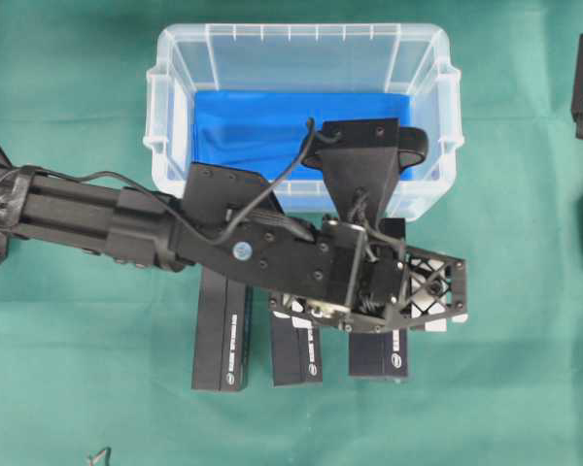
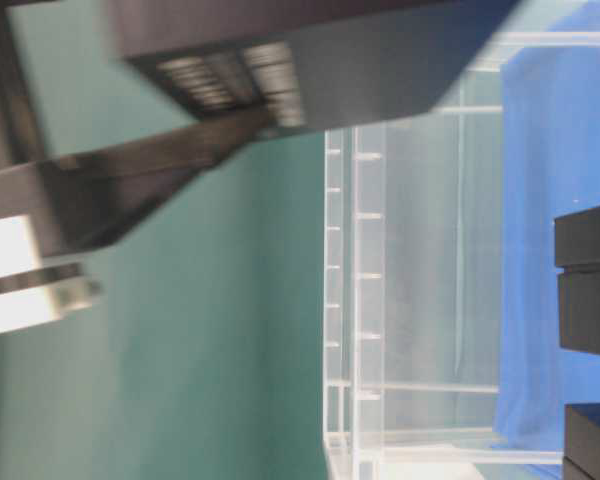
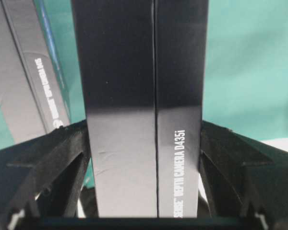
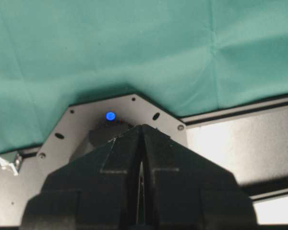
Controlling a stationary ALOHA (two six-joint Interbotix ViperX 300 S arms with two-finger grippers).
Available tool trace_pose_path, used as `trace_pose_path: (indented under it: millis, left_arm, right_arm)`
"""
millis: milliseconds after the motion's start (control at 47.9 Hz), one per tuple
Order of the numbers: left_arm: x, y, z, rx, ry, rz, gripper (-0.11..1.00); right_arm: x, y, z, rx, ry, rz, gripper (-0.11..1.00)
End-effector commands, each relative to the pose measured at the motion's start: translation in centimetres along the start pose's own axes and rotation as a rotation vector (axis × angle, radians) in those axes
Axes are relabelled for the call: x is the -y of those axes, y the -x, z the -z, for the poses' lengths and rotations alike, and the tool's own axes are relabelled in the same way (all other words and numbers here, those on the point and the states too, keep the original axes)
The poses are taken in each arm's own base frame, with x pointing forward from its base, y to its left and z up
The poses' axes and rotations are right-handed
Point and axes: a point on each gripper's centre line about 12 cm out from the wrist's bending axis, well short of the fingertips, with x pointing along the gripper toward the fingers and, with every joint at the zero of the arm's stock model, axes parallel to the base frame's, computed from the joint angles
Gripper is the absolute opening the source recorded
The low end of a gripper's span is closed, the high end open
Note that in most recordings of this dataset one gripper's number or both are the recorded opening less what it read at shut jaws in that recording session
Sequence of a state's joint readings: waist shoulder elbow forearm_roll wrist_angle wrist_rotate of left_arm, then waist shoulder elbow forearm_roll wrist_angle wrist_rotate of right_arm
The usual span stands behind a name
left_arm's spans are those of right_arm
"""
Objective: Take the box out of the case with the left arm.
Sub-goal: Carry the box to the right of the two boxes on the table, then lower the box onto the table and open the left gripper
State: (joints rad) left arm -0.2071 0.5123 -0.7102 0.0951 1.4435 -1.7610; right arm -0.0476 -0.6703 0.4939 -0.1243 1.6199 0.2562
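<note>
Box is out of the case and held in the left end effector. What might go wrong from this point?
1. The left end effector clamps the depth camera box with much of its length beyond the fingers; it may pivot or slip.
2. A second black box lies close beside it; setting down could nudge it.
3. The wrist camera mount overhangs the case; a low swing might catch the near wall.

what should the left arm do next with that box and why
Probably lower and release. The left pincer grips a black box between its fingers, already outside the case, above the green cloth beside two boxes lying there. The case shows only its blue lining.
</note>
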Motion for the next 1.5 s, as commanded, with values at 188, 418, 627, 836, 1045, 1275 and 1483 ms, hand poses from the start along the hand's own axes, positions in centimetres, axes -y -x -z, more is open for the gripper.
trace_pose_path:
  millis: [188, 418, 627, 836, 1045, 1275, 1483]
  left_arm:
    - [-1.0, -2.0, -0.3, -0.015, 0.058, 0.056, 0.64]
    - [-2.2, -5.2, -0.2, -0.022, 0.091, 0.058, 0.64]
    - [-2.4, -7.0, -0.1, -0.035, 0.101, 0.099, 0.64]
    - [-2.7, -8.1, 0.0, -0.037, 0.089, 0.105, 0.64]
    - [-2.8, -8.2, 0.0, -0.035, 0.071, 0.106, 0.64]
    - [-2.6, -8.1, -0.2, -0.032, 0.011, 0.116, 0.64]
    - [-2.6, -8.1, -0.2, -0.031, 0.016, 0.114, 0.64]
  right_arm:
    - [0.0, 0.3, -0.1, 0.011, -0.003, -0.004, 0.00]
    - [0.0, 0.3, -0.1, 0.009, -0.003, -0.005, 0.00]
    - [0.0, 0.3, -0.1, 0.008, -0.003, -0.005, 0.00]
    - [0.0, 0.3, -0.1, 0.008, -0.003, -0.004, 0.00]
    - [0.0, 0.3, -0.1, 0.008, -0.003, -0.004, 0.00]
    - [0.0, 0.3, -0.1, 0.008, -0.003, -0.005, 0.00]
    - [0.0, 0.3, -0.1, 0.008, -0.003, -0.004, 0.00]
